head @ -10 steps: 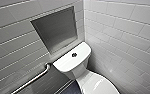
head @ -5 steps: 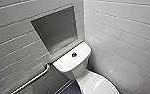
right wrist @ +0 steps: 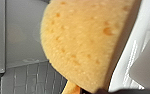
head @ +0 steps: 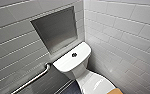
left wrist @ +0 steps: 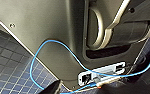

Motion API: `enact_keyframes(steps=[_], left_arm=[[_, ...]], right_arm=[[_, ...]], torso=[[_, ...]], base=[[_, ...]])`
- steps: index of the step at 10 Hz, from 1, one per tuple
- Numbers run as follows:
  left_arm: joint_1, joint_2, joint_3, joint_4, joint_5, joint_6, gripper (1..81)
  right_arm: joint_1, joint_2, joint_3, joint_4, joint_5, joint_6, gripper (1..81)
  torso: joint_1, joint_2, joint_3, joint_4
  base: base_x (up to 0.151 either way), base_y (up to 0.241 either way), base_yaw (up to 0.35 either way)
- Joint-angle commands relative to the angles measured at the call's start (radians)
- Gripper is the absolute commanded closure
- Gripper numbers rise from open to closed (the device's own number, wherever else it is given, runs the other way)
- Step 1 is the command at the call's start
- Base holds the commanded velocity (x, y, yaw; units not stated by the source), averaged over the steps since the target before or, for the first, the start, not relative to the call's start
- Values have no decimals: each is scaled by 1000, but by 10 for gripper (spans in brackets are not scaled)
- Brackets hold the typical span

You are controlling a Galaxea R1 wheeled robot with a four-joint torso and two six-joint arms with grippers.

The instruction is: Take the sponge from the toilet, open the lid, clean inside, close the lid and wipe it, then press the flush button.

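The white toilet stands in the corner, its cistern top point(head: 71, 61) carrying the round dark flush button point(head: 74, 54). Below the cistern the glossy lid point(head: 96, 85) lies down over the bowl. A corner of the orange-yellow sponge point(head: 115, 91) pokes in at the lower right edge of the head view, just over the lid. In the right wrist view the sponge point(right wrist: 86, 42) looms large and curved, pinched in my shut right gripper, with white toilet ceramic point(right wrist: 131, 62) right behind it. My left gripper is open and holds nothing.
A grey recessed niche point(head: 56, 28) sits in the tiled wall above the cistern. A metal grab bar point(head: 33, 80) runs along the left wall. The left wrist view has dark blue floor tiles point(left wrist: 8, 62) and a blue cable point(left wrist: 41, 50) on my own body.
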Motion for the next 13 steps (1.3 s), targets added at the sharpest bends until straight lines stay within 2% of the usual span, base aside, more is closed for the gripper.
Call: enact_keyframes(steps=[1,3,5,6,10,12,13], left_arm=[[5,-14,5,-8,84,0,10],[5,-16,5,-9,84,0,10],[5,-19,5,-12,84,0,10],[5,-19,5,-11,84,0,10],[5,-19,2,-11,84,0,10],[7,-20,4,-12,84,0,10],[10,-22,2,-12,84,0,10]], right_arm=[[313,75,-273,88,-366,-3,811],[416,245,-520,97,-492,0,811],[465,346,-672,94,-521,1,811],[488,374,-702,99,-555,1,811],[541,448,-736,100,-556,6,811],[483,544,-792,97,-525,6,811],[427,615,-879,96,-478,4,811]], torso=[[0,0,0,0],[0,0,0,0],[0,0,0,0],[0,0,0,0],[0,0,0,0],[0,0,0,0],[0,0,0,0]], base=[[0,0,0],[0,0,0],[0,0,0],[0,0,0],[0,0,0],[0,0,0],[0,0,0]])
